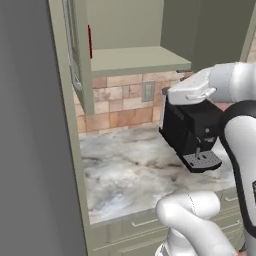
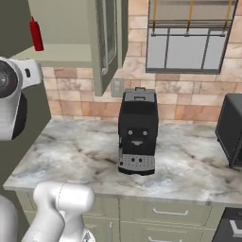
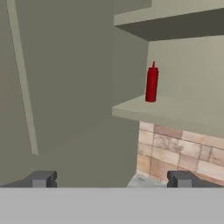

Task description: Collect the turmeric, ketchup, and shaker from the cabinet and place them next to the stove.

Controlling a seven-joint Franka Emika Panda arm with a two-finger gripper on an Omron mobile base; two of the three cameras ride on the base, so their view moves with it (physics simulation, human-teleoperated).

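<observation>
At the upper centre of my hand view I count one ketchup (image 3: 152, 84), upright on the lower shelf of the open cabinet (image 3: 175, 109), well beyond my gripper (image 3: 112, 178), whose two fingertips stand wide apart at the bottom edge with nothing between them. The left base view catches just a red sliver of that bottle at the cabinet's edge, upper left; the right base view shows it whole, also upper left. They add one coffee machine (image 2: 137, 132) on the marble counter (image 2: 189, 165); the right view alone shows one window (image 2: 186, 38).
</observation>
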